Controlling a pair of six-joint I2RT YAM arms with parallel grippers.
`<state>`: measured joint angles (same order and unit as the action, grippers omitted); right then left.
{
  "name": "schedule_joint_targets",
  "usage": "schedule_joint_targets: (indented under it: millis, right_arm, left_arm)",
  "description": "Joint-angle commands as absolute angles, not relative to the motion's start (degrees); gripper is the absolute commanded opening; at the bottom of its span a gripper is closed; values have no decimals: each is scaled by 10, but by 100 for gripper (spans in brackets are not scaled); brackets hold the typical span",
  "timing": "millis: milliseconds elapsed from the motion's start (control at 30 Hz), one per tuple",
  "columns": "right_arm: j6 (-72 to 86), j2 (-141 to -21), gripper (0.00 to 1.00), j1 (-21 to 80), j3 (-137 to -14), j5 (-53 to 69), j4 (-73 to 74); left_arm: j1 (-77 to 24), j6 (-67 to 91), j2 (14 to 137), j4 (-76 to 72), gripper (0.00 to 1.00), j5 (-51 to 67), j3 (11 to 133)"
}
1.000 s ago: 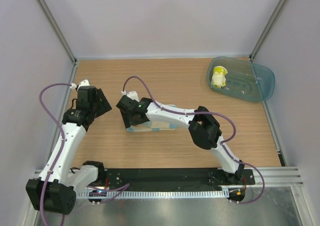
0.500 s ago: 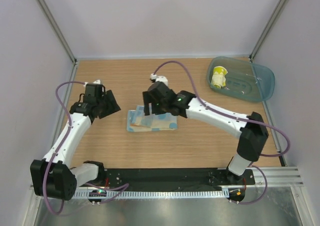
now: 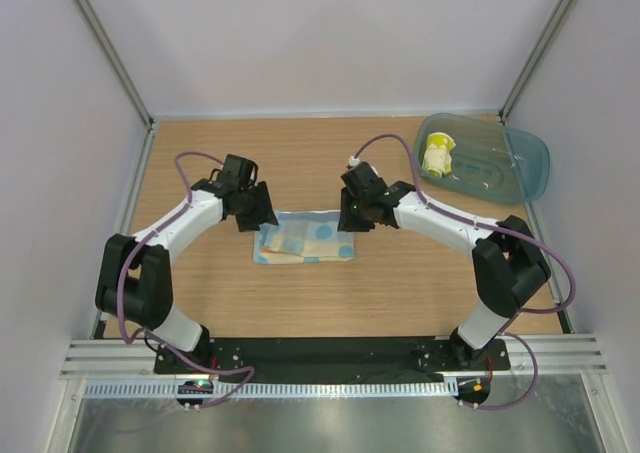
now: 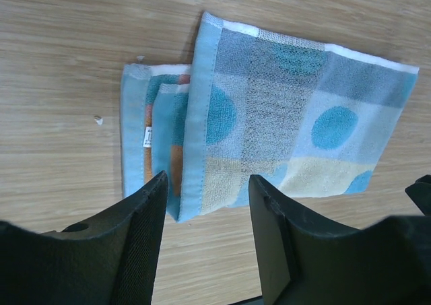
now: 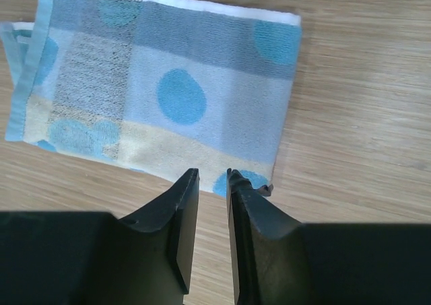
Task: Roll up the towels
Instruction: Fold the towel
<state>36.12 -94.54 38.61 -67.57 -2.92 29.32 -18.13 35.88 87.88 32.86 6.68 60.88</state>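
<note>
item 1, blue towel (image 3: 305, 236): light blue cloth with darker blue dots, pale yellow bands and a white hem. it lay flat and folded on the wooden table (image 3: 400, 283), middle of the overhead view, between the two grippers. in the left wrist view the blue towel (image 4: 283, 130) showed an upper layer lying over a lower one, and the lower layer stuck out at the left with an orange patch. in the right wrist view the blue towel (image 5: 161, 96) filled the upper left of the frame.

item 2, yellow towel (image 3: 437, 154): a small bundle with white print. it sat inside the teal tray (image 3: 520, 173), upper right of the overhead view, well apart from the blue towel.

item 3, left gripper (image 3: 255, 208): at the towel's left end. in its own view the left gripper (image 4: 207, 190) had its jaws set well apart at the bottom of the frame. the folded edge showed in the gap and nothing was held.

item 4, right gripper (image 3: 355, 213): at the towel's upper right corner. in its own view the right gripper (image 5: 211, 177) had its jaws drawn nearly together with a thin slot left. they sat at the towel's lower edge, and whether they pinched the cloth could not be told.
</note>
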Motion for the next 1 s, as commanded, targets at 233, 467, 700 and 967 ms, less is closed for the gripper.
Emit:
schedule_joint_targets:
  millis: [233,467,700,967]
  right_arm:
    - [357,-1009,27,379,-650,32,214]
    - [355,-1044,24,374,-635,43,195]
    - [355,-1044,24,373,-628,47,196]
    - [352,-1042,23,374,-635,44,205]
  left_arm:
    - [-204,376,922,294,50,91,613]
    - [-205,376,946,300,45,96,609]
    - [-204,365,946,328,50,30,616]
    - [-205,365,962,313,46,67,614]
